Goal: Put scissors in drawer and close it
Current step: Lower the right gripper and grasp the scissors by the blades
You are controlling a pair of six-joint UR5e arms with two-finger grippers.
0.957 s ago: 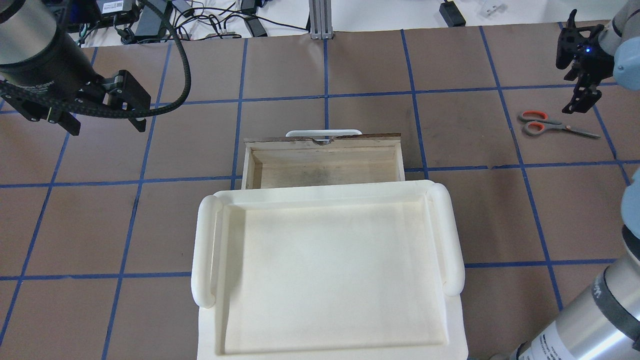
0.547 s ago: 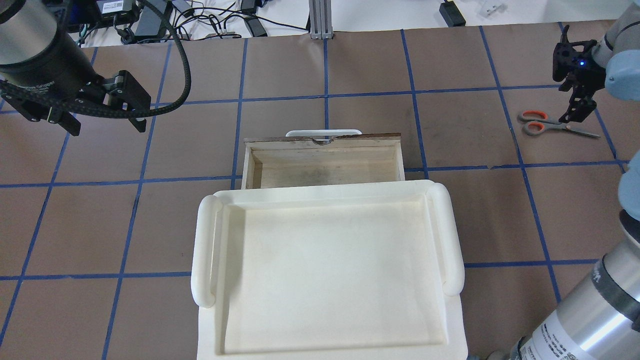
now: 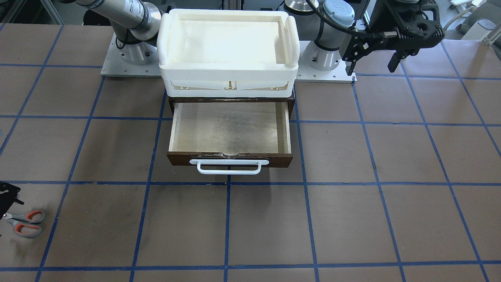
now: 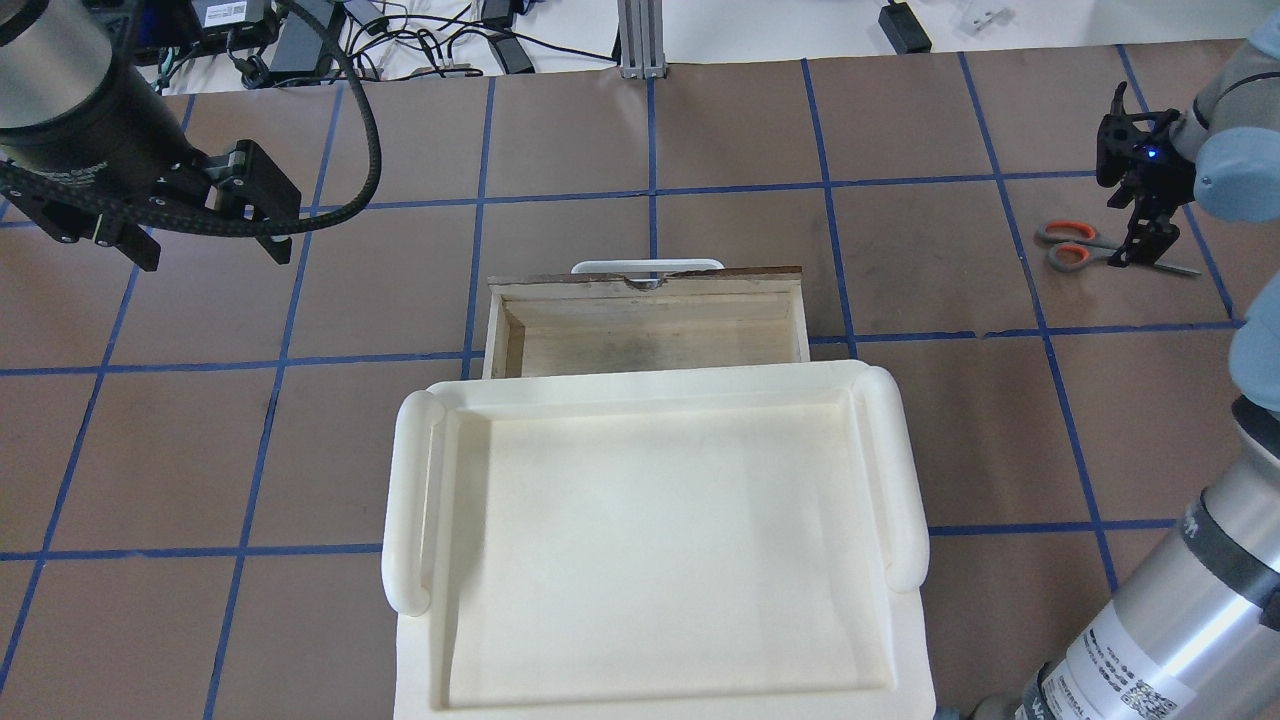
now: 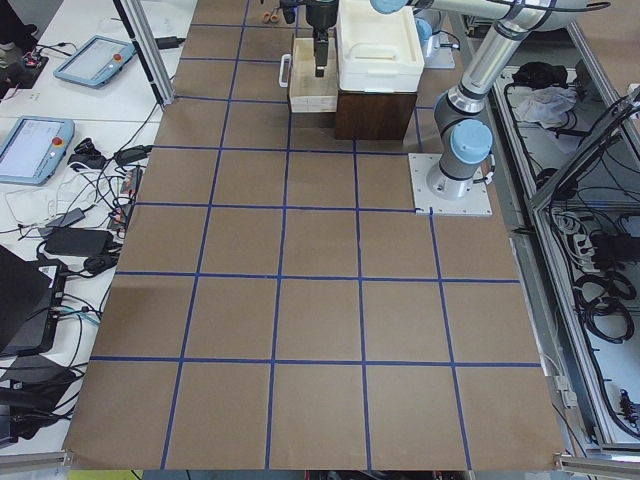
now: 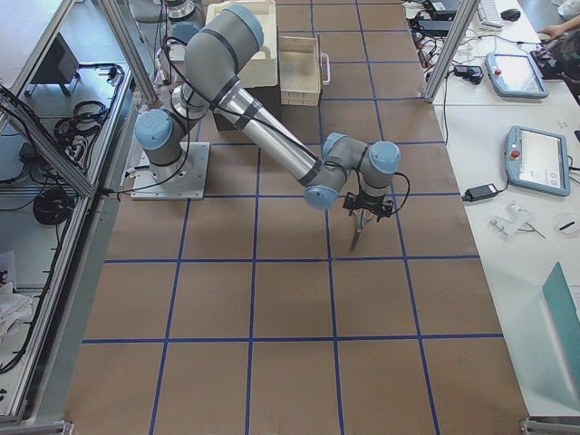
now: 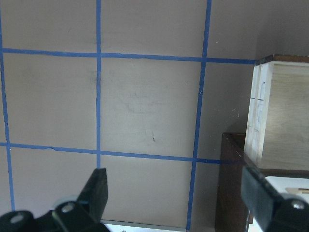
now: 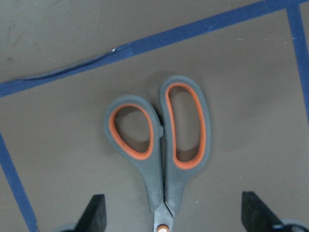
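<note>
The right pincer (image 8: 176,218) is hanging low over the small scissors with grey handles, orange-red loops and silver blades (image 8: 163,145). Its two fingers (image 8: 96,212) are standing wide apart, one on each side of the scissors near the pivot, so this pincer is open and is gripping nothing. The fingers are not touching the brown surface with blue tape lines (image 4: 930,440).

The scissors are lying flat on this surface, directly under the right pincer, with the handle loops pointing ahead of it in the wrist view.

The shallow dark-brown wooden drawer with the white bar handle (image 3: 180,159) is standing pulled out, well apart from the right pincer, and it is showing its pale plywood bottom. The white plastic tray (image 4: 650,385) is sitting above it.

The left pincer (image 7: 176,193) is hovering above the surface beside the drawer, with its fingers spread and holding nothing.
</note>
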